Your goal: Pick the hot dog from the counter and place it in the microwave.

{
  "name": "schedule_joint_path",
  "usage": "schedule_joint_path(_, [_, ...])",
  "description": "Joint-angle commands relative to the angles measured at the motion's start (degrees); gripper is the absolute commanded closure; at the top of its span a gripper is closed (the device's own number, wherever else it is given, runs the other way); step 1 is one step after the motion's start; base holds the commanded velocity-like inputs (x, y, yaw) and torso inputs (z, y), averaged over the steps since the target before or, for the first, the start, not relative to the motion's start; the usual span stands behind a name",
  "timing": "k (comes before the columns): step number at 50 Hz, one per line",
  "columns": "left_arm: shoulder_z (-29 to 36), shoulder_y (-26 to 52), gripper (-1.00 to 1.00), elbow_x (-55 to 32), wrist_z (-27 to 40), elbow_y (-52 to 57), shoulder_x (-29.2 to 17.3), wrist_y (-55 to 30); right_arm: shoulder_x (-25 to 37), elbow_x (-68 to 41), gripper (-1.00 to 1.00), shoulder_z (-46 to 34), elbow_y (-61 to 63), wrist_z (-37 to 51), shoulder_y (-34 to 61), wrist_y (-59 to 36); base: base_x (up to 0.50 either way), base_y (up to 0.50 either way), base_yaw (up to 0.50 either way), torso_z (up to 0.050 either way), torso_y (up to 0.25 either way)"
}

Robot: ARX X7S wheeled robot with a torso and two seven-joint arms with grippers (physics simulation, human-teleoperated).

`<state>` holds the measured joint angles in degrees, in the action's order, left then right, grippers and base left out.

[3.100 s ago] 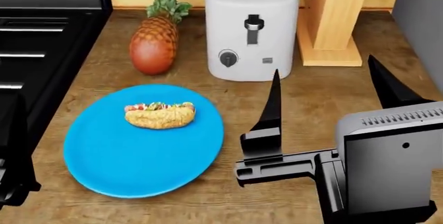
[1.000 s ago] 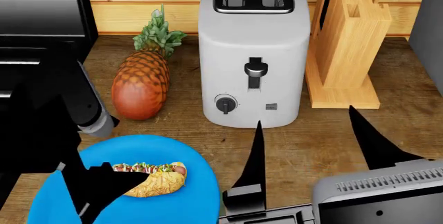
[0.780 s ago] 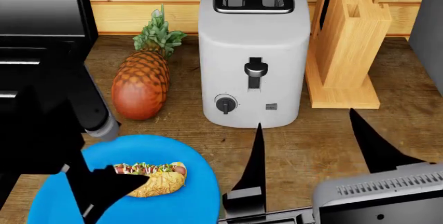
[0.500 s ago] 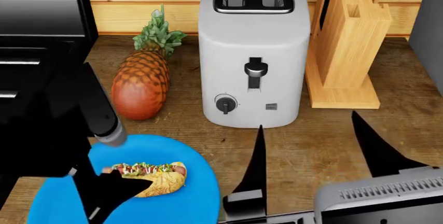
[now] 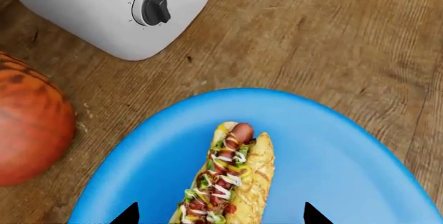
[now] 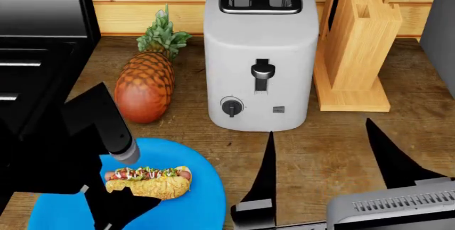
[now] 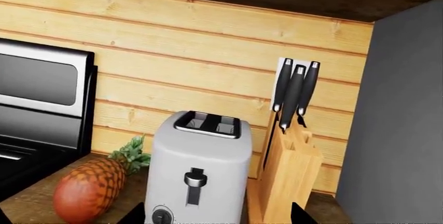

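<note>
While both arms' fingers stay spread, wood-plank counter (image 6: 320,134) meets plank wall (image 7: 207,53) — hot dog (image 6: 149,181) untouched

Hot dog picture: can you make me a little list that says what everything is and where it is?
hot dog: lying on the blue plate, not picked up
blue plate: on the wooden counter
left gripper: open, one fingertip on each side of the hot dog's near end
right gripper: open, holding nothing, in front of the toaster
pineapple: beside the plate
toaster: white, behind the plate
knife block: next to the toaster
</note>
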<state>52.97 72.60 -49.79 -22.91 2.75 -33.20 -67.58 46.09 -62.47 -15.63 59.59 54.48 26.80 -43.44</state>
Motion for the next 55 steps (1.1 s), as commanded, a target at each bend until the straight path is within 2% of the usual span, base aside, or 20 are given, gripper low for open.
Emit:
schedule_joint_path(1, [0.54,-0.79,-1.00,0.72,0.16,-1.25,0.24,1.11,2.11,-0.75,-1.00,-2.43,-0.10,1.74,0.80,2.36,0.00,0.00,0.00,0.000,0.000])
schedule_joint_path(12, [1.47,-1.55,-1.00,1.51,-0.18,-2.30,0.88,2.44,3.92,-2.42,-1.00,-4.53,0.07,3.54,2.47,3.75,0.00,0.00,0.00,0.000,0.000])
schedule_joint_path(30, [1.46,-2.82,-1.00,1.45,0.77,-2.45,0.70,3.07,8.23,-3.53,-1.00,-12.27,0.10,7.20,6.51,9.32,0.00,0.00,0.00,0.000,0.000])
schedule_joint_path(49, [2.22,-3.65,-1.00,2.46,1.07,-3.81,1.47,4.70,10.23,-2.53,-1.00,-14.53,-0.32,7.37,6.36,12.66,0.00,0.00,0.00,0.000,0.000])
schedule_joint_path(50, [2.21,-3.55,1.00,2.61,1.18,-3.83,1.50,4.81,10.29,-2.68,-1.00,-14.59,-0.29,7.46,6.56,12.70,0.00,0.00,0.00,0.000,0.000])
schedule_joint_path(55, [2.24,-3.56,1.00,2.80,1.16,-4.03,1.37,5.22,10.27,-2.21,-1.00,-15.13,-0.46,7.43,6.56,13.06,0.00,0.00,0.00,0.000,0.000])
